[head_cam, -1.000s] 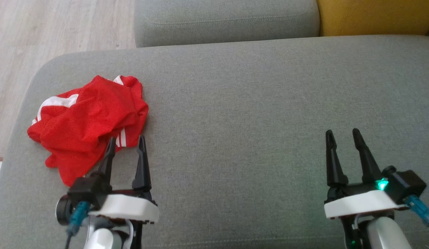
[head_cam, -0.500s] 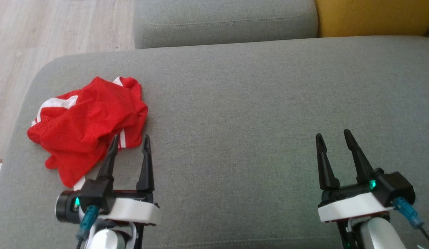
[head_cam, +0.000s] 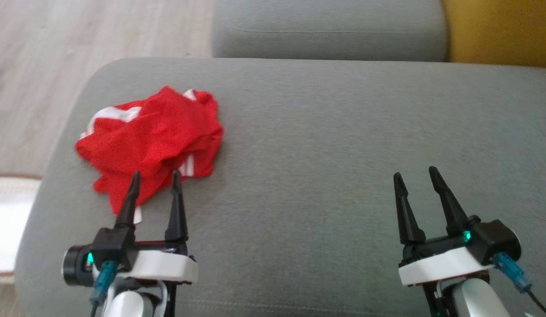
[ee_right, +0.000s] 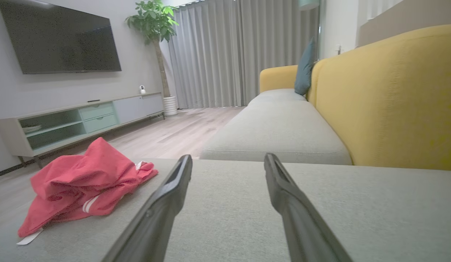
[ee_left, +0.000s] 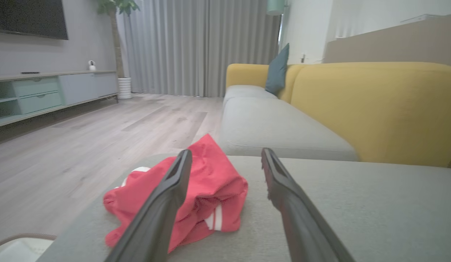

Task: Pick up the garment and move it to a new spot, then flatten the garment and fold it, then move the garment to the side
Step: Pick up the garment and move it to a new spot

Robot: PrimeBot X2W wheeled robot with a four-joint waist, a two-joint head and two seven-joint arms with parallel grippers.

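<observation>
The garment (head_cam: 152, 141) is a crumpled red piece with white stripes, lying in a heap on the left part of the grey seat cushion (head_cam: 326, 145). My left gripper (head_cam: 155, 178) hangs open just short of the heap's near edge, nothing between its fingers. The left wrist view has the garment (ee_left: 211, 193) straight ahead beyond the fingertips. Far to the right, my right gripper (head_cam: 415, 174) is open over bare cushion. From the right wrist view the garment (ee_right: 83, 182) lies off to the left.
A second grey cushion (head_cam: 328, 31) and a yellow backrest (head_cam: 502, 31) lie beyond the seat. Wooden floor (head_cam: 44, 66) runs past the cushion's left edge, with a white basket (head_cam: 9, 220) at the lower left. A TV cabinet (ee_right: 80, 120) stands across the room.
The whole head view has shifted, so the camera has turned left. Against the garment, the left gripper now sits more in line with the heap's near edge. The jaws stay open.
</observation>
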